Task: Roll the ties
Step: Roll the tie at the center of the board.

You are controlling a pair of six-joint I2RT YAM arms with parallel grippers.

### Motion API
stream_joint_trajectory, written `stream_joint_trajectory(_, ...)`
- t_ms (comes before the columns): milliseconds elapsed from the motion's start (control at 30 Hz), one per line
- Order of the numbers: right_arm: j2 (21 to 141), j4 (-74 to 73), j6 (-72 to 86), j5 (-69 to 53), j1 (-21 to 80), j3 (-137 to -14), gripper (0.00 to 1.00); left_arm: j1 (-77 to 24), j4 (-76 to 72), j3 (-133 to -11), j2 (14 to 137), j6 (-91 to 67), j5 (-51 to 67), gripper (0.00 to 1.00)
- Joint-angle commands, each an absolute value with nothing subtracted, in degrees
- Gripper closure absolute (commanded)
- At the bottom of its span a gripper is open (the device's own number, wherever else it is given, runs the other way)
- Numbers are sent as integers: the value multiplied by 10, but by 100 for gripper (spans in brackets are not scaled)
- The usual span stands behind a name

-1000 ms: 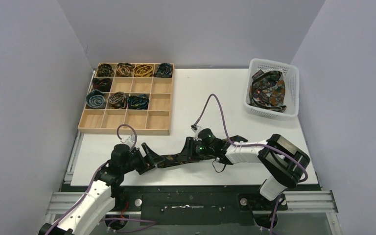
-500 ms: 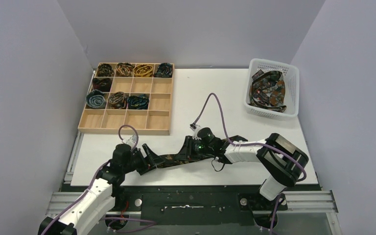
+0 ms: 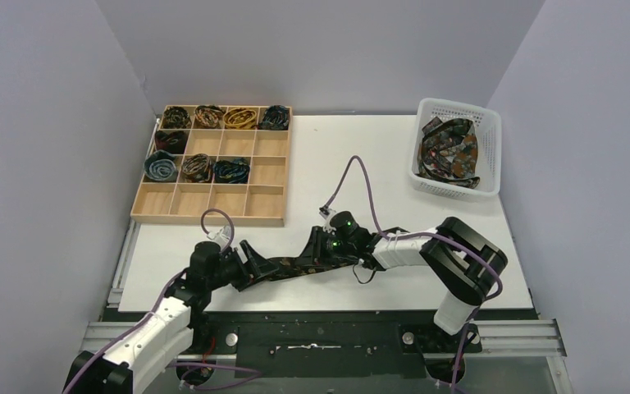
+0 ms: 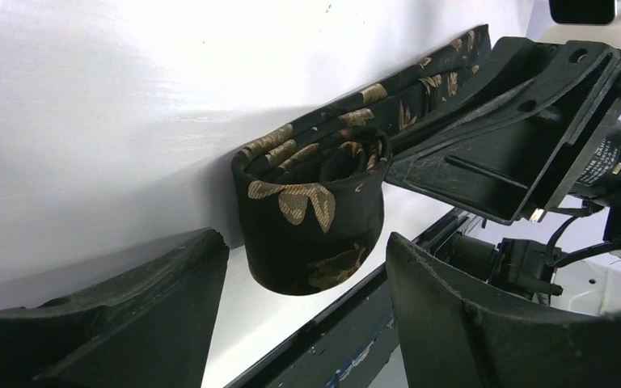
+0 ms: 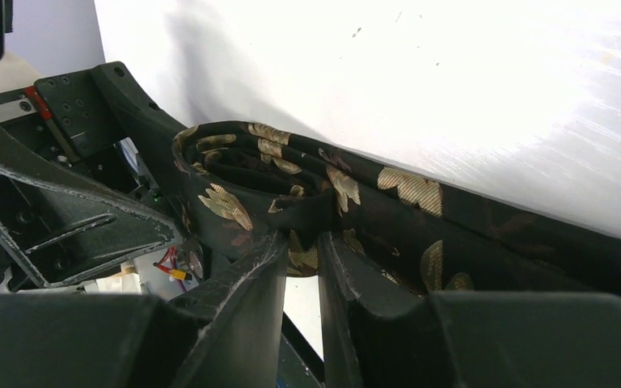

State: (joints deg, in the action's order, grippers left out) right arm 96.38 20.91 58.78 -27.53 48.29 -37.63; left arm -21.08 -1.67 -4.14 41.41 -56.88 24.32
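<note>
Coil (image 4: 311, 218) of tie (image 3: 295, 267) sits at table's (image 3: 377, 164) six o'clock edge.
Jaws spread, left gripper (image 4: 303, 242) straddles it; right gripper (image 5: 301, 242) pinches the tie toward three o'clock. Close squarely, hold fabric taut.

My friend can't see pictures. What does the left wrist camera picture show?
A dark tie with gold leaves, partly rolled into a little coil, stands on a white table inside the open left pincer. Its unrolled tail runs off to the upper right, beside the right arm.
</note>
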Motion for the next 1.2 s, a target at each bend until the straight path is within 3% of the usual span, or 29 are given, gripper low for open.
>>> stream_joint_trajectory(0,976,221,589,-285,480,-401,77,-214,-60,-40,426,-568,245,31)
stream_joint_trajectory(367,988,202,581,-282,480,-410,78,-215,-71,-31,440,-577,222,34)
stream_joint_trajectory(500,992,200,583,-284,480,-409,78,-215,-73,-32,437,-595,202,27)
stream_joint_trajectory(667,992,205,583,-285,480,-407,78,-216,-85,-30,442,-627,179,26)
stream_joint_trajectory(1167,1004,206,588,-293,480,-413,78,-235,-135,-14,479,-607,191,32)
